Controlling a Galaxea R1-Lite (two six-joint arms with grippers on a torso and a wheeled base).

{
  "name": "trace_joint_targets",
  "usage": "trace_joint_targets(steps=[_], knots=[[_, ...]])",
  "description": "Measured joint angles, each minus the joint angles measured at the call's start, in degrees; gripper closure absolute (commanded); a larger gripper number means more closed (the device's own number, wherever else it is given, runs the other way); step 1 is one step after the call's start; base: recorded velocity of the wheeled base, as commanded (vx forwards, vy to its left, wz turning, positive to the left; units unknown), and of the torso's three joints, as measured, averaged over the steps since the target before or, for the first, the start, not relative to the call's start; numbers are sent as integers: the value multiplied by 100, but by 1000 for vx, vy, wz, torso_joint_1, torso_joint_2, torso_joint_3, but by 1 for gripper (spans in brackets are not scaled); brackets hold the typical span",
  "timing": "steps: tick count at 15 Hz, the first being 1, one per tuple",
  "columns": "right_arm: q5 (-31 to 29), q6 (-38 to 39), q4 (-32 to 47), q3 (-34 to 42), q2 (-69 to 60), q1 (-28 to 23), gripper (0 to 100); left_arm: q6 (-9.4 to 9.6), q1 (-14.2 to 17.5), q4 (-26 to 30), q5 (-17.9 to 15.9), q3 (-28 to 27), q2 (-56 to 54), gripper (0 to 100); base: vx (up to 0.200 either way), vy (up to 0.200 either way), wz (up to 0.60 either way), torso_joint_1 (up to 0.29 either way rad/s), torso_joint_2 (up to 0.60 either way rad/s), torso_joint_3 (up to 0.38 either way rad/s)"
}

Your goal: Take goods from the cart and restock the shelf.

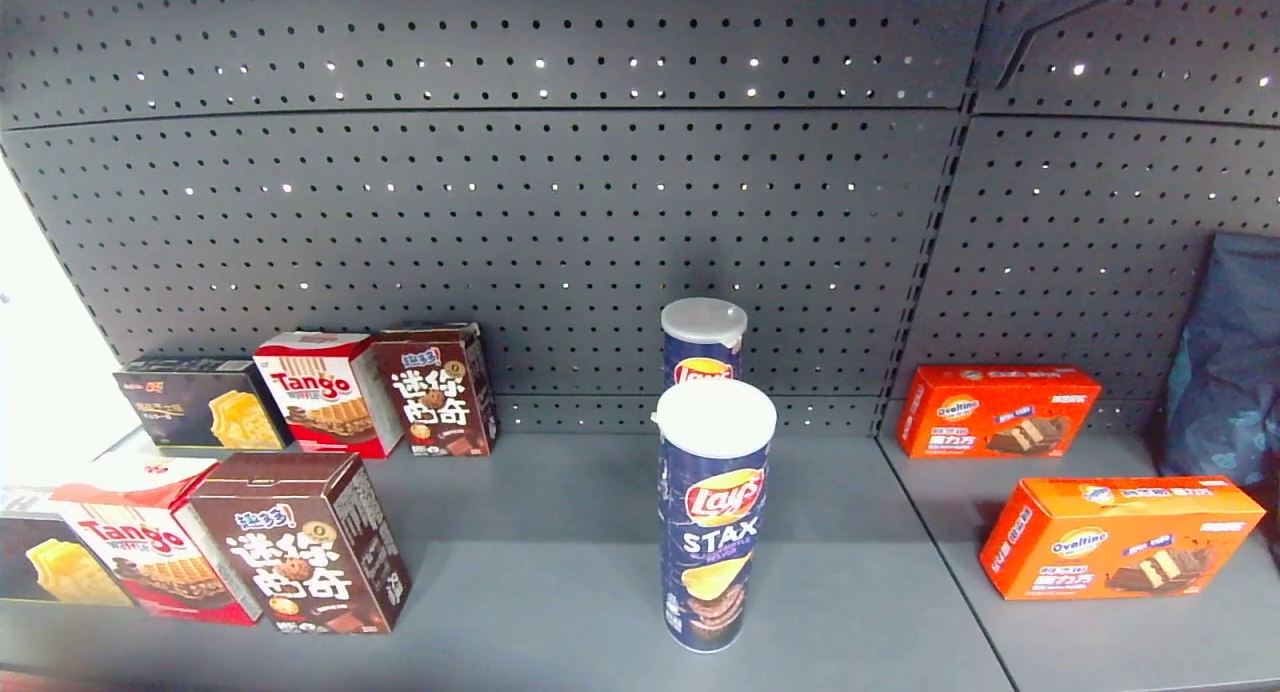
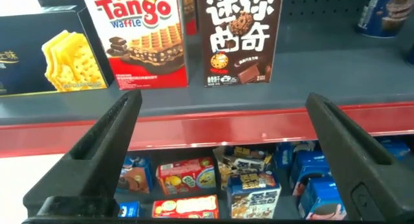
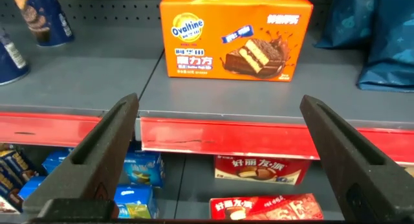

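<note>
Grey steel shelf [image 1: 560,572] with a perforated back panel [image 1: 500,222]. The stock stands label-out in files running near to far, probably so that each line refills from the front.

Left bay, near row: cracker box [image 1: 60,562], wafer box [image 1: 140,542], brown biscuit box [image 1: 305,542]. Far row, at the panel: second cracker box [image 1: 200,404], second wafer box [image 1: 320,392], second biscuit box [image 1: 437,387].

Centre: near chip can [image 1: 715,512] and far chip can [image 1: 703,342]. Both are upright, one behind the other and apart.

Right bay: near orange cake box [image 1: 1120,537] and far orange cake box [image 1: 1000,409], both lying on a long side. A blue bag [image 1: 1230,372] sits far right.

Left gripper [image 2: 224,101]: jaws spread wide with nothing between them. It is held just in front of the red price rail [image 2: 259,123], facing the left boxes.

Right gripper [image 3: 220,102]: also wide and unloaded, facing the near orange cake box.

Lower tier: small cartons [image 2: 187,175].

With neither gripper carrying anything, the step in hand is judged to be fetching goods. The gap between the biscuit boxes and the cans looks the likeliest slot.
</note>
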Motion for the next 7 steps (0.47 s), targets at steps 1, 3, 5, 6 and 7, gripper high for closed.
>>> trace_joint_targets(steps=[1,3,5,6,7], knots=[[0,0,0,0,0,0,0,-2,0,-2,0,0,0,0,0,0,0,0,0,0],[-2,0,0,0,0,-5,0,0,0,0,0,2,0,0,0,0,0,0,0,0],[0,0,0,0,0,-2,0,0,0,0,0,2,0,0,0,0,0,0,0,0],[-2,0,0,0,0,2,0,-2,0,0,0,2,0,0,0,0,0,0,0,0],[0,0,0,0,0,2,0,0,0,0,0,2,0,0,0,0,0,0,0,0]])
